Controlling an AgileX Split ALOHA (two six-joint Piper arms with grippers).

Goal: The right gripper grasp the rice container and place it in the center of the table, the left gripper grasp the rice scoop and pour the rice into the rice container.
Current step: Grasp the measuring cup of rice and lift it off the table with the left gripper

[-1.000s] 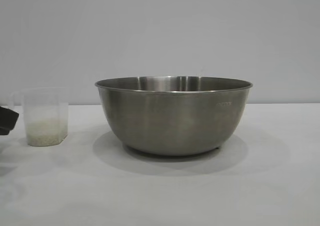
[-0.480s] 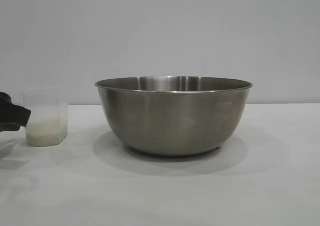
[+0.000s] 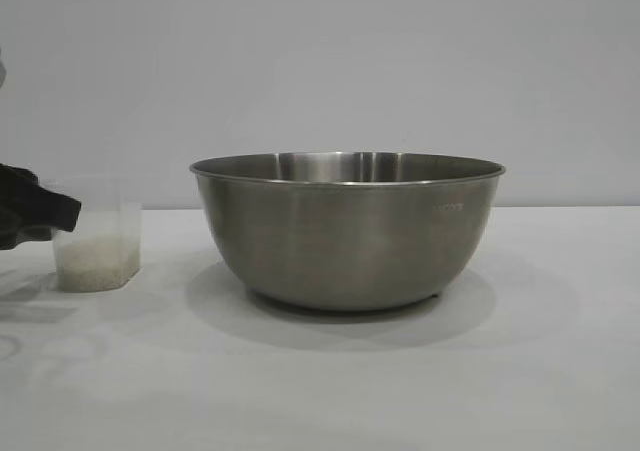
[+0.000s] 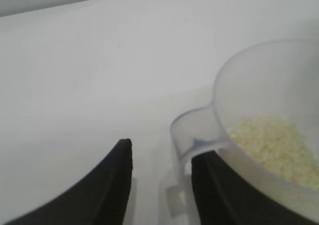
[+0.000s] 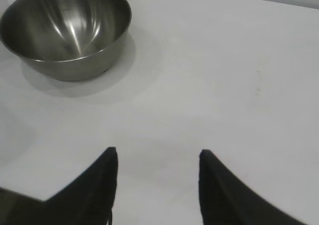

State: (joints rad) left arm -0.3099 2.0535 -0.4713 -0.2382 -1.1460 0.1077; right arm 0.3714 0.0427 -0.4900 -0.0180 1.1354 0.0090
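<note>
Exterior view: the white tabletop (image 3: 560, 371) is seen level from the front, and the rice container (image 3: 348, 231), a wide steel bowl, is found upright near its middle, so the first part of the task is judged done. No grains can be seen in the bowl from the right wrist view.

The right pincer (image 5: 157, 152) is held back from the work, its jaws about half spread with nothing between them, and the bowl is seen well apart from it across bare tabletop.

At the exterior view's left edge the left pincer (image 3: 60, 211) is seen reaching in nearly level, its tip overlapping the upper side of the rice scoop (image 3: 97, 236). The scoop is standing upright on the tabletop, well apart from the bowl and to the bowl's left in that view. A low layer of rice (image 3: 95, 261) is carried in its bottom.

The coming move is judged to turn on the scoop's small side handle (image 4: 192, 130). From the left wrist view the handle is seen pointing back toward the left pincer and lying between the two jaws, close against one of them, while a strip of bare tabletop is left between it and the other. The jaws are thus shown narrowly apart astride the handle, not yet pressed on it from both sides. The left arm is plainly the nearer one, and the bowl is placed beyond the scoop, away from that arm, so a lift and a carry across to the rim would be called for once the handle is pinched.
</note>
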